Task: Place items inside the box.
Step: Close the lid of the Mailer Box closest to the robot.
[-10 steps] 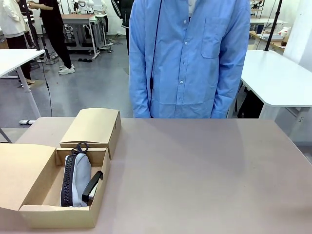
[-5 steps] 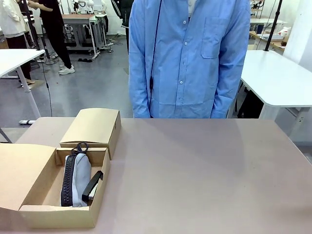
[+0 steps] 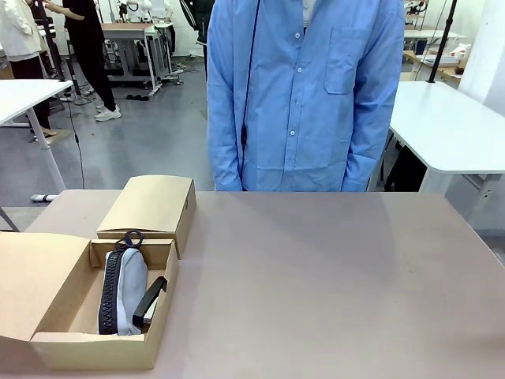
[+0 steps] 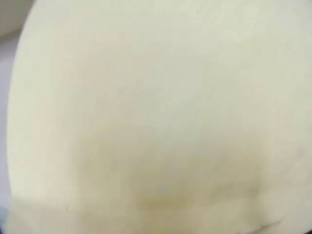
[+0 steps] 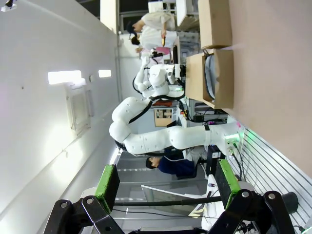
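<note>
An open cardboard box [image 3: 93, 349] stands at the table's near left, its lid flap [image 3: 31, 276] folded out to the left. Inside it a grey zip pencil case [image 3: 128, 290] lies lengthwise, and a black stapler [image 3: 150, 301] leans against the right wall. The same box [image 5: 220, 83] appears sideways in the right wrist view. My right gripper [image 5: 168, 187] is open, green pads apart with nothing between them, far from the box. My white left arm [image 5: 161, 136] ends beside the box flap, too small to read its gripper. The left wrist view is a blurred cream surface.
A closed cardboard box [image 3: 151, 205] sits just behind the open one. A person in a blue shirt [image 3: 308, 95] stands at the table's far edge, hands out of sight. The brown tabletop [image 3: 331, 284] stretches bare to the right.
</note>
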{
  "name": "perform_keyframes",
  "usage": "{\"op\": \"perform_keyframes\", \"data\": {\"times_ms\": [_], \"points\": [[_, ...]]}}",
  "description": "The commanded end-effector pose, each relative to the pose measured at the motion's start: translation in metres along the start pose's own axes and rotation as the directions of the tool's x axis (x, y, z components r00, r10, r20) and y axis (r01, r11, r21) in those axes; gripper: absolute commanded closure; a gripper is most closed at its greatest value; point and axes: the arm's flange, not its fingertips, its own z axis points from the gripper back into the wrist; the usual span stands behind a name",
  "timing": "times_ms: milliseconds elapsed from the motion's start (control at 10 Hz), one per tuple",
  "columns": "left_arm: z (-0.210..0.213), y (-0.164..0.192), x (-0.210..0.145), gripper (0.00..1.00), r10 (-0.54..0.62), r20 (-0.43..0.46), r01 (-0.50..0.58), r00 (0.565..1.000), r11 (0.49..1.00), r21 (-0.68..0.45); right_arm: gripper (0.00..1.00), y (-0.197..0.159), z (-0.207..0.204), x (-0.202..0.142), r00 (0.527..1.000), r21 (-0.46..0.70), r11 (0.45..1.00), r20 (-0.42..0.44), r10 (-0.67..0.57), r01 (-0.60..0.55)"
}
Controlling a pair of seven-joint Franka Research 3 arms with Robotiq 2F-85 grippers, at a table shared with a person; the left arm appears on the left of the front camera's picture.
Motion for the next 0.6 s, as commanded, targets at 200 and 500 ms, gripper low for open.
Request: {"op": "perform_keyframes", "data": {"times_ms": [200,500], "points": [[0.002,-0.015,0.022,0.0,-0.05,0.189,0.063,0.981,0.996,-0.062,0.0,0.006,0.0,0.001,1.0,0.02,1.0,0.004,-0.012,0.012],[0.008,-0.021,0.044,0.0,-0.022,0.399,0.043,0.917,0.998,-0.044,0.0,0.006,0.0,0.001,1.0,0.02,1.0,0.004,-0.012,0.012]]}}
